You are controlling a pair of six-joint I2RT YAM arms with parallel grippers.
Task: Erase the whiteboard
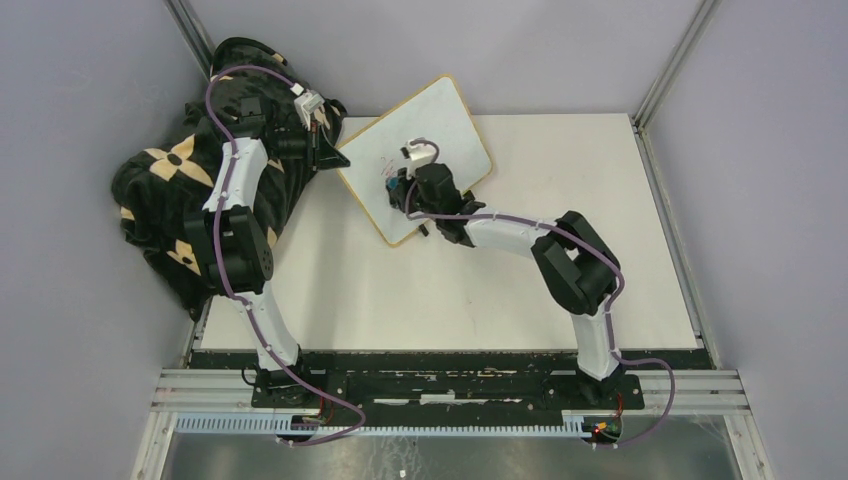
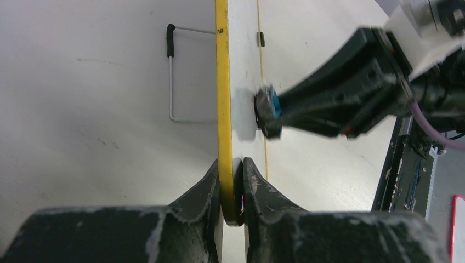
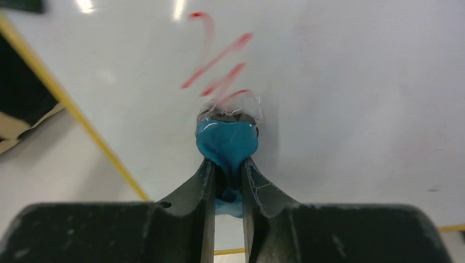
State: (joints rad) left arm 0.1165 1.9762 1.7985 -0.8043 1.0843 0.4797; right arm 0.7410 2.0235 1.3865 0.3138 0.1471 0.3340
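So the top view is showing the whole setup: one whiteboard (image 1: 445,120) is sitting tilted toward the back left of the tabletop (image 1: 400,300), with two arms reaching for it and a black-and-tan patterned bundle of fabric (image 1: 165,200) lying off to the left. What it isn't giving you is the grip detail, and that's where the wrist cams are helping. The left wrist view is looking at the board edge-on, and the left hand (image 2: 232,167) is pinching the yellowish wooden frame between its two fingers, closed right down on it with the rim touching both pads. That same view is also catching one thin wire loop with a black tip (image 2: 171,82) on the back side of the board, which the other cams aren't showing. The right wrist view is looking straight at the white face: the right hand (image 3: 227,167) is partly closed around one small blue crumpled thing (image 3: 227,139), whose dark tip is pressing against the board just under the red marks (image 3: 219,66). I'm counting one hooked stroke plus three slanted ones, and I'm not reading any word or brand out of them.
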